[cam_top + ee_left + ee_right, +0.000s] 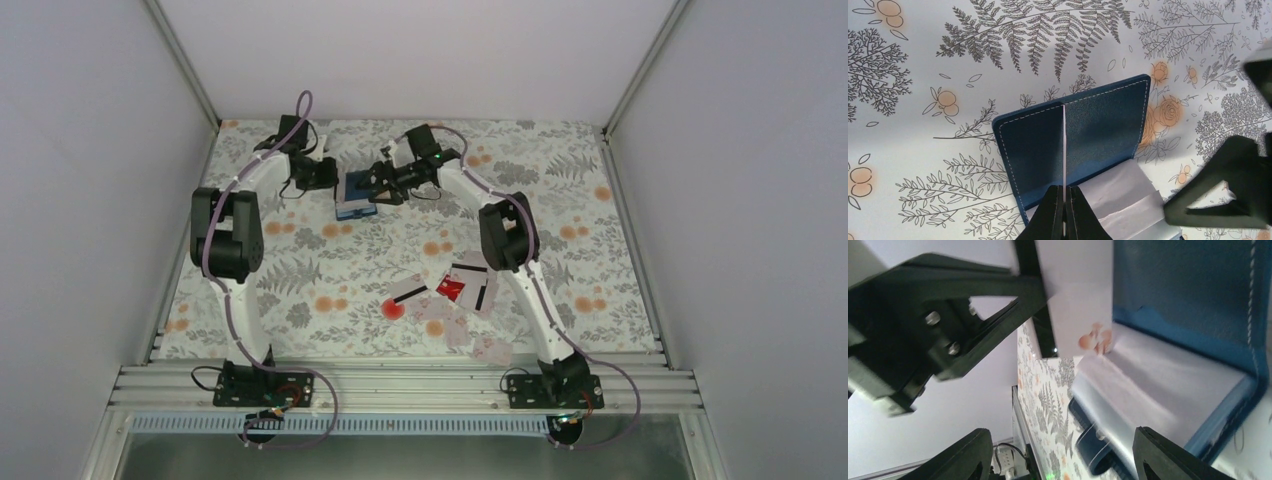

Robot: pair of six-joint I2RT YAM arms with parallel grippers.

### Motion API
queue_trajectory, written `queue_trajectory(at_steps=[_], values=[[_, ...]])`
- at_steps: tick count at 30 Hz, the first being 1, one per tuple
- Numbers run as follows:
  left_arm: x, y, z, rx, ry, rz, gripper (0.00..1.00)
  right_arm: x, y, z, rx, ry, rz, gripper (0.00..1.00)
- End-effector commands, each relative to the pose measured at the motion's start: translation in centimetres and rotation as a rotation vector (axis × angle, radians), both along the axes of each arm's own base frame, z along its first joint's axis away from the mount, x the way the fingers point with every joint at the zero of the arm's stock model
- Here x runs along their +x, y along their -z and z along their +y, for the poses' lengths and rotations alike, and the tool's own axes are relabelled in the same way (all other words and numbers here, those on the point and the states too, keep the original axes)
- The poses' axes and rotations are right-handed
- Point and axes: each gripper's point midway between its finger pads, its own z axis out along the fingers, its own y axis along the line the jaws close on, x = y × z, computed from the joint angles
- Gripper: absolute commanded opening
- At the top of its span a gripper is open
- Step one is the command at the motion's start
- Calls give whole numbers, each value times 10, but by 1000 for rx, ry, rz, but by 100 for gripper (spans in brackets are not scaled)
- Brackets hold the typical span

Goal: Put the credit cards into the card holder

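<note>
At the upper centre of the overhead view, the navy card holder (1098, 130) lies open on the floral table (560, 200), flanked by both arms. In my left wrist view its stitched cover fills the middle of the frame and its pale clear pockets (1128, 195) fan out at lower right. I cannot tell whether any pocket holds a card.

My left gripper (1064, 192), at the bottom centre of that frame, is pinched tight on a thin pale sheet (1063, 145). The sheet stands edge-on in front of the cover, and I cannot tell whether it is a card or a pocket leaf.

My right gripper (1062, 432) is spread wide, one finger at each lower corner of its own view. The pockets lie between the fingers and nothing is clamped.

The loose credit cards (470, 325) lie scattered well apart from the holder, at lower centre-right of the overhead view. The red card (450, 290) is among them.
</note>
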Motion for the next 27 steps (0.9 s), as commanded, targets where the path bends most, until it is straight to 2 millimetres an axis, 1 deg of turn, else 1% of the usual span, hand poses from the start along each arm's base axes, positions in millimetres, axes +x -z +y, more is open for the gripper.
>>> queue_trajectory(at_steps=[1,4,8,12,22,27], values=[[8,-6,-3,-8,31,-22,2,-11,-35,-12,-28,8,-47,72],[7,-5,-5,-14,38,-19,2,-15,-35,-10,-31,4,-50,72],[3,-7,-5,-18,43,-22,2,-17,-38,-1,-24,-5,-50,72],[0,-8,-5,-13,48,-23,2,-29,-35,6,-45,-24,-47,72],[-6,-4,-4,-13,48,-12,2,-44,-4,-1,-144,-9,29,71],[-6,-5,-4,-15,46,-14,2,-48,-2,-6,-170,-3,32,71]])
